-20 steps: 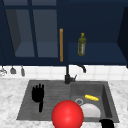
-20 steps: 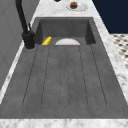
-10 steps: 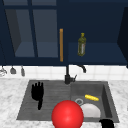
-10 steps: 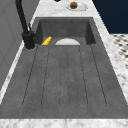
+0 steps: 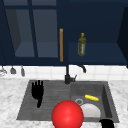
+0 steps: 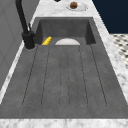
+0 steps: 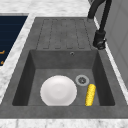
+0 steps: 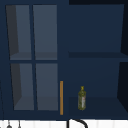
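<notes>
Nothing has moved since the earlier frame. My left hand (image 5: 37, 91) hangs over the draining board, fingers straight; my right hand (image 5: 107, 123) is at the basin's front edge, its state untellable. Sink (image 7: 62, 60) holds plate (image 7: 58, 90) and corn cob (image 7: 90, 94); a careless reach could knock the nearby red ball (image 5: 67, 114).

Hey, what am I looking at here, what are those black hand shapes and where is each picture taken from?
These are simulator pictures of a kitchen sink. The robot is two floating black hands with no arms. In the front view, the left hand hovers over the draining board with straight fingers, holding nothing; the right hand sits at the bottom edge. A red ball is in front. The side views look along the sink: a white plate and a corn cob lie in the basin. The upper view shows a cabinet with a bottle.
</notes>
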Controlling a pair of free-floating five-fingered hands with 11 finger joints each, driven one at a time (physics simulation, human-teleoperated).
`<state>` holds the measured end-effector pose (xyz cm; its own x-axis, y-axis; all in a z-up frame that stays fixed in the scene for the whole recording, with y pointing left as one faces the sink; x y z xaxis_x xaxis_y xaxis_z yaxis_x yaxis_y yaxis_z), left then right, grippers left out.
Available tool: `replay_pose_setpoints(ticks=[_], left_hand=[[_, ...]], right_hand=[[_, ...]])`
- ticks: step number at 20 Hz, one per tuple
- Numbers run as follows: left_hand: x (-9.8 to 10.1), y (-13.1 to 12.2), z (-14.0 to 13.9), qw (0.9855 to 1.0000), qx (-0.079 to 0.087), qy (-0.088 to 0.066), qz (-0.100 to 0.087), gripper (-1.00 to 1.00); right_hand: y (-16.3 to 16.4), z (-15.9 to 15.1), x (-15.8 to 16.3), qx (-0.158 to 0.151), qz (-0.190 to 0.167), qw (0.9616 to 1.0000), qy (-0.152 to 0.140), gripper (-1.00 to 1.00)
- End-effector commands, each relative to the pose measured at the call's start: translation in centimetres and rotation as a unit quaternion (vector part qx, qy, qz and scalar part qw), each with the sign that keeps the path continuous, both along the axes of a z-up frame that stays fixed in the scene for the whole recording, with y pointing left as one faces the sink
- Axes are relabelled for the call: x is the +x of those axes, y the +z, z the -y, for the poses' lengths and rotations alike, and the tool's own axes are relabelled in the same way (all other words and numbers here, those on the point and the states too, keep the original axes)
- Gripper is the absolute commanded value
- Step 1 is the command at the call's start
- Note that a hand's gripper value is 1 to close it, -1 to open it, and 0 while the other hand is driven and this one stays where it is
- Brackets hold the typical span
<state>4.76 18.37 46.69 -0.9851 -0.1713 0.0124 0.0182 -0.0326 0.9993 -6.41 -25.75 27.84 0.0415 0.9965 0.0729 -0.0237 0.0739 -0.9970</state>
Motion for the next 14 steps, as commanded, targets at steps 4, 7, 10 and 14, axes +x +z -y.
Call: replay_pose_setpoints(ticks=[4, 7, 10, 14], left_hand=[[0.8, -0.9, -0.2, 0.997, 0.071, -0.019, 0.023, -1.0], [0.6, -1.2, -0.2, 0.9965, 0.079, -0.019, 0.014, -1.0], [0.7, -1.4, -0.3, 0.9962, 0.084, -0.019, 0.012, -1.0], [0.7, -1.5, -0.3, 0.9958, 0.09, -0.014, 0.004, -1.0]], right_hand=[[0.0, 0.0, 0.0, 0.0, 0.0, 1.0, 0.0, 0.0], [0.0, 0.0, 0.0, 0.0, 0.0, 1.0, 0.0, 0.0], [0.0, 0.0, 0.0, 0.0, 0.0, 1.0, 0.0, 0.0], [0.0, 0.0, 0.0, 0.0, 0.0, 1.0, 0.0, 0.0]])
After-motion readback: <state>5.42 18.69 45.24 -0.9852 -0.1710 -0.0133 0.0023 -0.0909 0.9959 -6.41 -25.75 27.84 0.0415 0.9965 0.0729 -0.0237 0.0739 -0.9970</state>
